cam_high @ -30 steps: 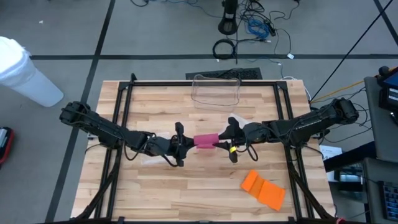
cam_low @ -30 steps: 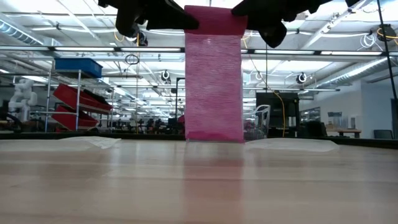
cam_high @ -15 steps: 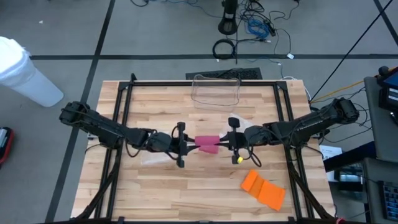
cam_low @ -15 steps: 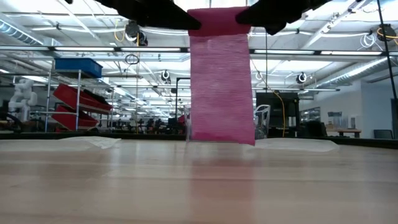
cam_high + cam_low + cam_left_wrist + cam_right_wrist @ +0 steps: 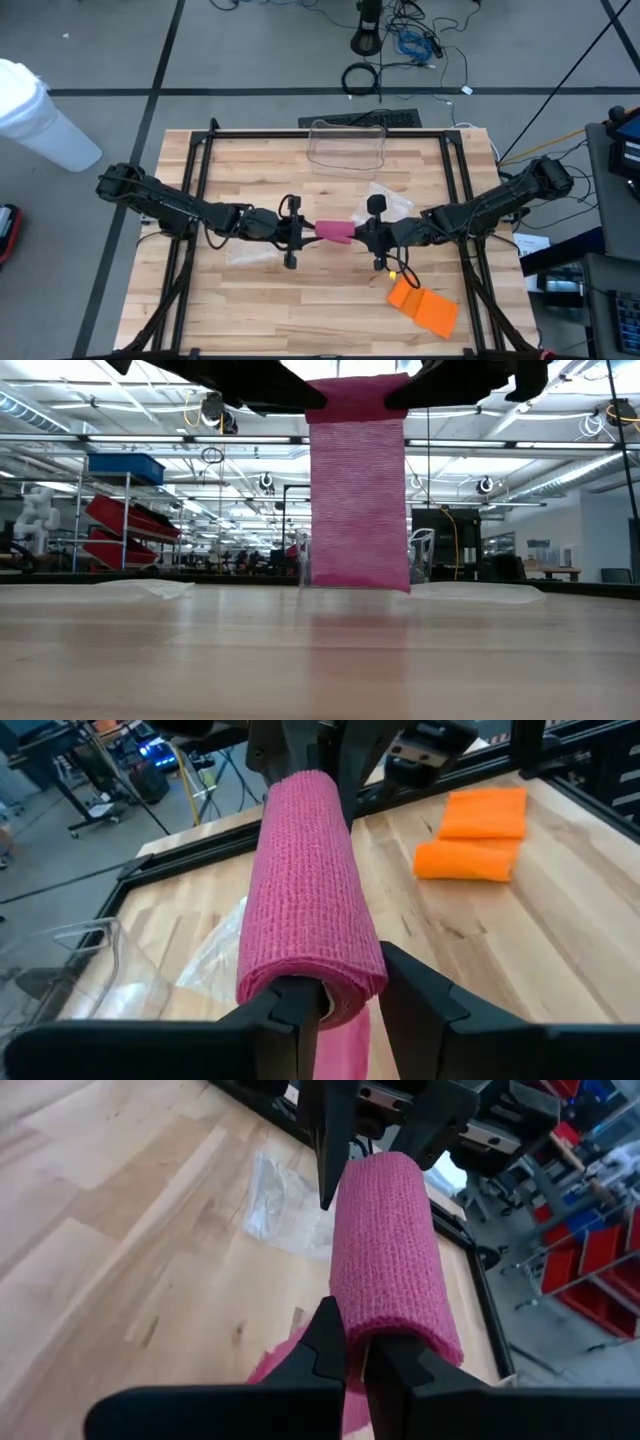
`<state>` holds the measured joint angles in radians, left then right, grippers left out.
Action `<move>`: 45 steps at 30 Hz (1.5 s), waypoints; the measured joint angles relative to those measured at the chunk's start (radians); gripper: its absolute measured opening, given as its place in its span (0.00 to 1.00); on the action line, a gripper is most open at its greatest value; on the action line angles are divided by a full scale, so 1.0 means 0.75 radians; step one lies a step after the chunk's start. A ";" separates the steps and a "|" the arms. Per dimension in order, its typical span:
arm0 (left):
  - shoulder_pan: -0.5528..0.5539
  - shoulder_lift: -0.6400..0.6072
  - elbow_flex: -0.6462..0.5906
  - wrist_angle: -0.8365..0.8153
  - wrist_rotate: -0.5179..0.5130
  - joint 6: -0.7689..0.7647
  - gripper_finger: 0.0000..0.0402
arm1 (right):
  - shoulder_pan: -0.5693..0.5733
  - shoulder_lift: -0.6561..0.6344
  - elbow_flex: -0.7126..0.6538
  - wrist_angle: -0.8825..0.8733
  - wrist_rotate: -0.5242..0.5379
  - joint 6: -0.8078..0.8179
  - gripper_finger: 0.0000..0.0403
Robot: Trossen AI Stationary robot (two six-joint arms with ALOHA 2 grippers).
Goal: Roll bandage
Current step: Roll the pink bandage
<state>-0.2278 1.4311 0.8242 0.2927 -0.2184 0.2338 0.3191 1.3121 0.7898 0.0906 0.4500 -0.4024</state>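
The right tool (image 5: 362, 236) had just clamped down on its end of the pink knitted bandage roll (image 5: 335, 232); a second earlier its fingers stood apart beside the roll, and now, in the right wrist view, they were pressed nearly together on the end of the roll. Over the same second the left tool (image 5: 296, 233) had eased off: its fingers (image 5: 300, 1010) stood narrowly apart either side of its end of the roll, one touching it and one clear, so it looked more like a loose cradle than a firm grip. Judged from that swap, the arms were trading the hold so that one side could turn the roll while the other re-gripped, a further wind in the rolling.

The roll hung in the air between the two tools over the middle of the wooden counter (image 5: 300, 310), its axis running from one tool to the other. It was a tight, even cylinder of ribbed elastic weave. A loose tail (image 5: 358, 500) dropped straight down from it, flat and untwisted, its lower edge reaching about to the counter surface, so a good length remained unwound.

A folded orange bandage (image 5: 424, 303) lay near the counter's front right corner, and a clear plastic container (image 5: 347, 146) stood at the back edge.
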 joint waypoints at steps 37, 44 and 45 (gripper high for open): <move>-0.093 -0.003 0.008 -0.055 -0.318 0.406 0.05 | -0.111 -0.013 -0.003 0.114 -0.302 0.817 0.15; -0.049 -0.003 0.008 -0.071 -0.107 0.192 0.21 | -0.080 -0.010 -0.003 0.088 -0.251 0.509 0.03; -0.040 -0.003 0.007 -0.071 -0.073 0.166 0.23 | -0.069 -0.009 -0.003 0.078 -0.213 0.467 0.02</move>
<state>-0.2577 1.4292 0.8291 0.2398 -0.2734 0.3586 0.2670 1.3052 0.7879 0.1493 0.2900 -0.0520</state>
